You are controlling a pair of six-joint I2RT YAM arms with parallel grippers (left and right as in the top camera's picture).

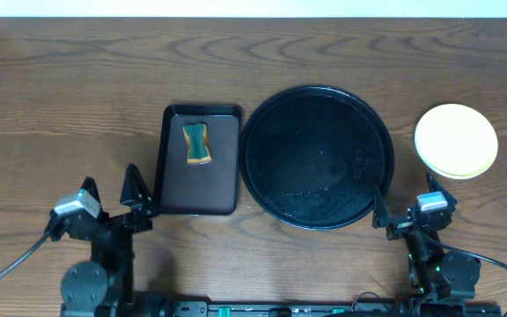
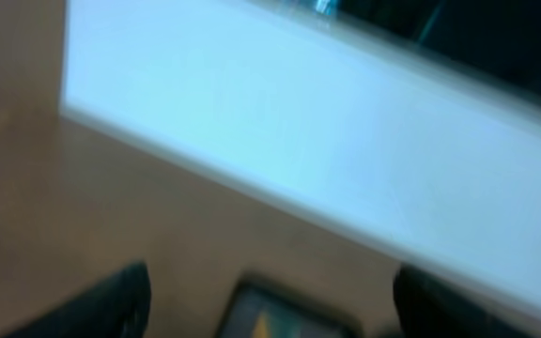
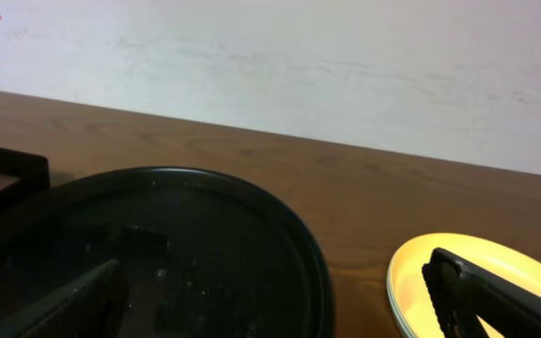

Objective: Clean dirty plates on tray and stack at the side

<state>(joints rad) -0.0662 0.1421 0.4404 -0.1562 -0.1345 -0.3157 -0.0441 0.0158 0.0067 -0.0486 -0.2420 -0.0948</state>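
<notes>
Plates [image 1: 456,141] sit stacked on the wooden table [image 1: 77,79], just right of the round black tray [image 1: 306,141], which holds no plate, only faint specks. A pale yellow plate lies on top, with a paler rim showing beneath it in the right wrist view; I cannot tell how many are stacked. They look stiff, smooth and light. I judge them slippery if damp and likely to chip if dropped. The thin raised rim is the place to grip, one finger above and one below, on the near-left edge. The right gripper [image 1: 405,201] hangs near that edge, jaws wide and empty. The left gripper [image 1: 111,189], also spread and empty, is near the black rectangular tray [image 1: 223,176] holding a sponge [image 1: 197,143].
</notes>
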